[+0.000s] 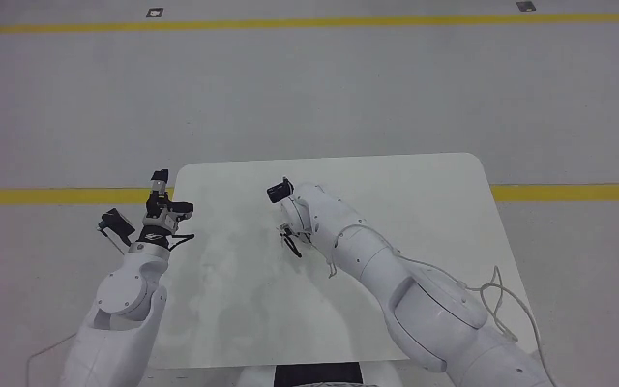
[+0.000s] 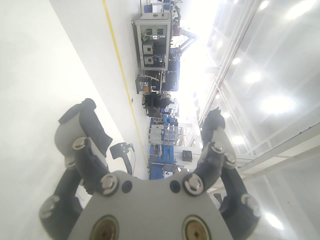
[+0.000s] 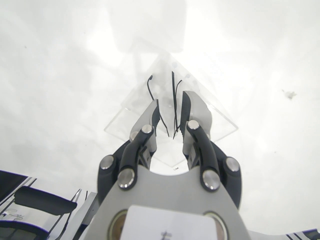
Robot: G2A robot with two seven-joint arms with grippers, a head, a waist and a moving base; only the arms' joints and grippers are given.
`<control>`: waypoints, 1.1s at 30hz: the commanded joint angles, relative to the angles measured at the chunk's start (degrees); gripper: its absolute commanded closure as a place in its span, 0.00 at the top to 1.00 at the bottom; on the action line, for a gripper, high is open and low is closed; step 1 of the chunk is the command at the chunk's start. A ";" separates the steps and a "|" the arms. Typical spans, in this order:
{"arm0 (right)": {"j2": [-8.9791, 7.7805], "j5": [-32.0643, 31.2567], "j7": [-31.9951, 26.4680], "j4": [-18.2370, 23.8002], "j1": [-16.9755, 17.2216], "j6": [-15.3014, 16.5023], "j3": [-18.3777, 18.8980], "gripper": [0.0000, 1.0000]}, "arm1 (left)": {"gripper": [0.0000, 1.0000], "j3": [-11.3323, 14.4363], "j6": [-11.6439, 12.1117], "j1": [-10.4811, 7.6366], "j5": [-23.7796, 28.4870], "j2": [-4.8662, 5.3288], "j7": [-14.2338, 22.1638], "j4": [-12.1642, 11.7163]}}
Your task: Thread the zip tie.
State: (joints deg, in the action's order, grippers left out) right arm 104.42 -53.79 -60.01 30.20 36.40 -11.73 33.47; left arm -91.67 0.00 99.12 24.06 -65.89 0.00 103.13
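Observation:
A thin black zip tie stands up from a clear plastic plate lying on the white table. A second black strand curves up beside it. My right gripper points down over the plate, open, with the straight strand between its fingers and close to one pad. In the top view the right gripper is near the table's middle. My left gripper hovers at the table's left edge, open and holding nothing.
A small white scrap lies on the table beside the plate. The table's far right half is bare. Grey floor with yellow lines surrounds the table.

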 commanded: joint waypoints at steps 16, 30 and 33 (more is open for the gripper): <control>-0.51 -1.60 -1.88 2.90 1.42 4.36 0.95 0.21 | 1.00 0.00 0.00 0.00 0.00 0.00 0.00 0.00; 0.30 -3.66 -0.96 1.87 2.00 3.36 0.60 0.16 | 1.00 0.00 0.00 0.00 0.00 0.00 0.00 0.00; 0.53 -3.93 -0.81 1.41 1.99 3.19 0.54 0.14 | 1.00 0.00 0.00 0.00 0.00 0.00 0.00 0.00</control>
State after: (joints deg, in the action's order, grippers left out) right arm 104.88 -57.66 -60.87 31.76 38.40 -8.49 34.02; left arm -91.67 0.00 99.12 24.06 -65.89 0.00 103.13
